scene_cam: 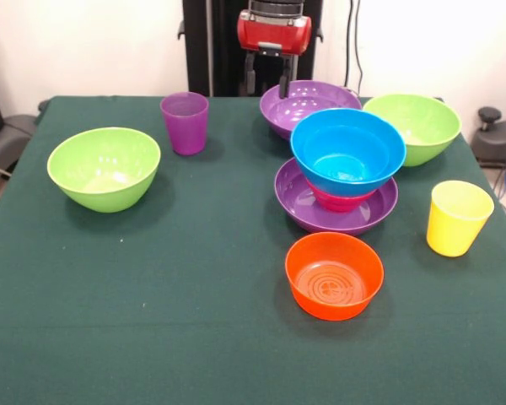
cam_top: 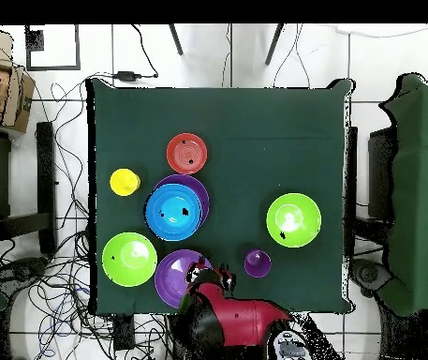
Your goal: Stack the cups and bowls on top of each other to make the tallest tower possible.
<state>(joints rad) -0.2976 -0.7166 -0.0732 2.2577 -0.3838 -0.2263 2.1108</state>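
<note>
The tower stands right of the table's middle: a wide purple bowl (scene_cam: 293, 199) (cam_top: 202, 192) as base, a small red-pink bowl (scene_cam: 337, 202) in it, and the large blue bowl (scene_cam: 347, 150) (cam_top: 173, 212) on top. My gripper (scene_cam: 267, 86) (cam_top: 199, 274) is open and empty at the far edge, just above the rim of the second purple bowl (scene_cam: 308, 105) (cam_top: 173, 279). The orange bowl (scene_cam: 334, 274) (cam_top: 186, 153) sits in front of the tower. The yellow cup (scene_cam: 458, 217) (cam_top: 125, 182) and the purple cup (scene_cam: 185, 122) (cam_top: 258, 263) stand upright. The small translucent blue bowl is hidden.
One lime green bowl (scene_cam: 104, 167) (cam_top: 293, 219) sits alone at the left of the front view. The other (scene_cam: 413, 126) (cam_top: 129, 259) sits at the far right, beside the second purple bowl. The dark green cloth (scene_cam: 152, 321) covers the table.
</note>
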